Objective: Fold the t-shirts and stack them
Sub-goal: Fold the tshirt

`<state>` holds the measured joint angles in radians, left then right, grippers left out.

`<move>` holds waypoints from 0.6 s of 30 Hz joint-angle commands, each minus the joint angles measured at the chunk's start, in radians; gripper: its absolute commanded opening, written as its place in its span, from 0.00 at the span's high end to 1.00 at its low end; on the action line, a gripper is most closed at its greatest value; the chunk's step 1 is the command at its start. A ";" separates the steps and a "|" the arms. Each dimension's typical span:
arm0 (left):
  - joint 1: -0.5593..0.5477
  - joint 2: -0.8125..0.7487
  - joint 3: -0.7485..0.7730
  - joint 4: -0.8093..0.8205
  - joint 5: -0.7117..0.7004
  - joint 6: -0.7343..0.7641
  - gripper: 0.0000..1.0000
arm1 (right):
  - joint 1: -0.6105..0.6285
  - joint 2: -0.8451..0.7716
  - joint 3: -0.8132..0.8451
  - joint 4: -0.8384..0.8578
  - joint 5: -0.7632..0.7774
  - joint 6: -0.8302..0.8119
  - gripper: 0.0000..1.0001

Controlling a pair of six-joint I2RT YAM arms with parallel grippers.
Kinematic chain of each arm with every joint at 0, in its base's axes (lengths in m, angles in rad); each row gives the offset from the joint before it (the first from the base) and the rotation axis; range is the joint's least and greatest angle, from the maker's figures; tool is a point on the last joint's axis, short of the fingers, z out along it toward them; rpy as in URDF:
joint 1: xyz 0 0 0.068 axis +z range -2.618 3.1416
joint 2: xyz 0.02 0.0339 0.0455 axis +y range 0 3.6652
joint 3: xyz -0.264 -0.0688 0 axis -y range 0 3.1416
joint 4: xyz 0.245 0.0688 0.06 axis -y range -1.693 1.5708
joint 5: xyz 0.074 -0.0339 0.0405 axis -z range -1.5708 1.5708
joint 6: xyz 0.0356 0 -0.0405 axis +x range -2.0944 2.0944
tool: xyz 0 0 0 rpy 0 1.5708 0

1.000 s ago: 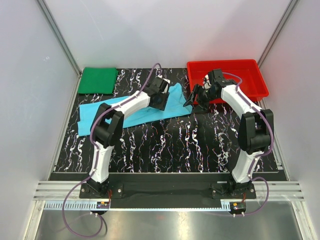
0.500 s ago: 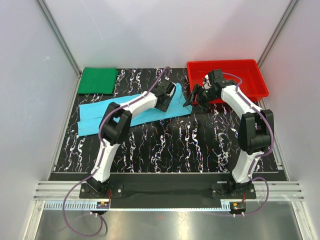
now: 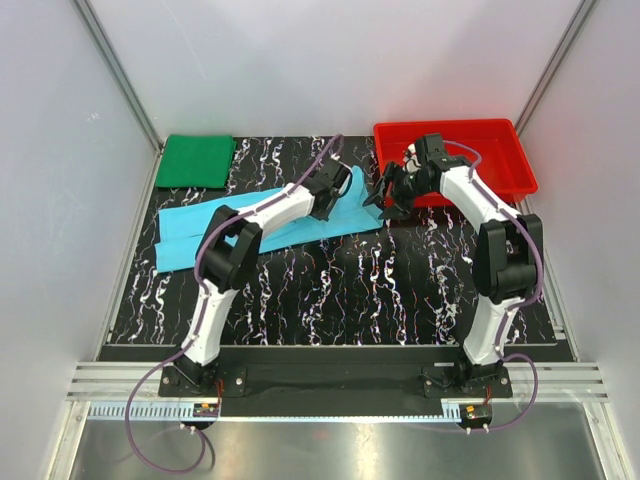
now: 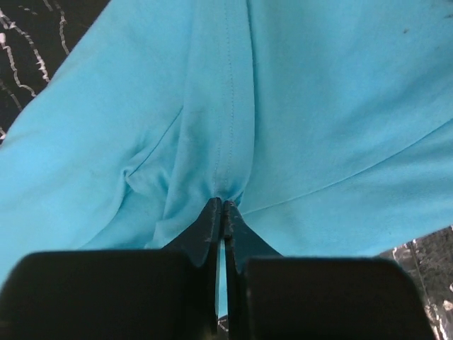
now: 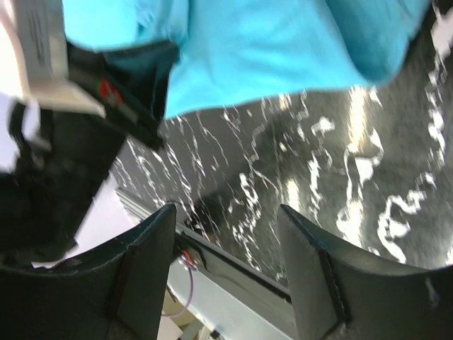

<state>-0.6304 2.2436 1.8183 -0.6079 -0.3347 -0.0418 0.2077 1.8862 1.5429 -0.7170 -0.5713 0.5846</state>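
We note the left gripper (image 4: 221, 207) pinched tight on a seam pucker of the cyan t-shirt (image 3: 185, 230), spread left of centre; the green t-shirt (image 3: 197, 160) lies folded at upper left; the right gripper (image 3: 388, 200) gapes empty. We judge the thin pinch may slip, bunching the cloth

Bright, even overhead light with faint, soft shadows
Top view is sharp, with glare on the steel strip (image 3: 320, 445) at the near edge; left wrist view shows the cyan t-shirt (image 4: 318, 106) crisply; right wrist view is motion-blurred, the desk (image 5: 340, 177) veining smeared
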 commanded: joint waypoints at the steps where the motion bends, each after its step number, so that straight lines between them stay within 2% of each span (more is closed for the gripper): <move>1: -0.005 -0.127 -0.031 0.036 -0.038 0.013 0.99 | 0.004 0.068 0.077 0.091 -0.044 0.058 0.34; 5: 0.000 -0.194 -0.097 0.063 -0.040 0.013 0.99 | 0.005 0.155 0.167 0.184 -0.047 0.141 0.34; 11: 0.001 -0.254 -0.191 0.121 -0.020 0.008 1.00 | 0.007 0.293 0.302 0.255 -0.039 0.268 0.44; 15: 0.000 -0.268 -0.217 0.129 -0.026 0.008 1.00 | 0.016 0.372 0.402 0.272 -0.052 0.334 0.42; 18: 0.001 -0.271 -0.220 0.134 -0.017 0.005 1.00 | 0.042 0.450 0.532 0.189 -0.033 0.307 0.37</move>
<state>-0.6304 2.0308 1.6047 -0.5255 -0.3454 -0.0414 0.2150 2.2990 1.9537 -0.5129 -0.5945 0.8700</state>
